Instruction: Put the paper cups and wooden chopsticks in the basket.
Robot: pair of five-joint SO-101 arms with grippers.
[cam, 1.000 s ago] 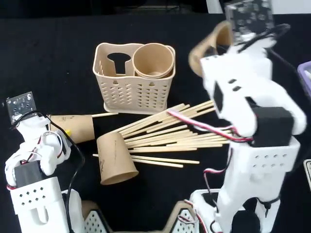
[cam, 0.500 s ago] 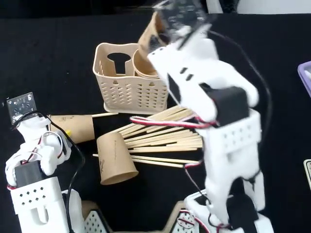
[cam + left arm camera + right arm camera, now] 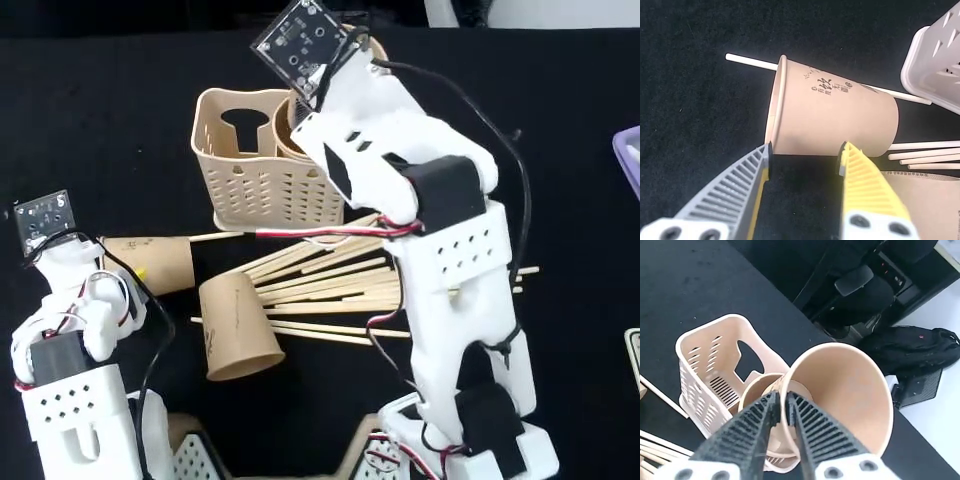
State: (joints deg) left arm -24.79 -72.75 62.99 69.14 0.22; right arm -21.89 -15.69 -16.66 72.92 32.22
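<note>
In the right wrist view my right gripper (image 3: 782,402) is shut on the rim of a paper cup (image 3: 840,395), held tilted just above the beige basket (image 3: 710,355). Another cup (image 3: 757,392) stands inside the basket under it. My left gripper (image 3: 805,157) is open, its fingers on either side of the mouth end of a cup (image 3: 835,115) that lies on its side across one chopstick (image 3: 745,61). From above, that cup (image 3: 150,262) lies left of a second fallen cup (image 3: 235,325). The chopstick pile (image 3: 320,290) fans out in front of the basket (image 3: 250,185).
The right arm (image 3: 440,230) reaches over the chopsticks and the basket's right half. The left arm (image 3: 75,320) sits at the front left. A purple object (image 3: 630,150) lies at the right edge. A chair and a backpack (image 3: 920,345) stand beyond the table.
The right arm has swung left with its cup, from the back right of the table to just above the basket. The left arm and the lying cups have not moved.
</note>
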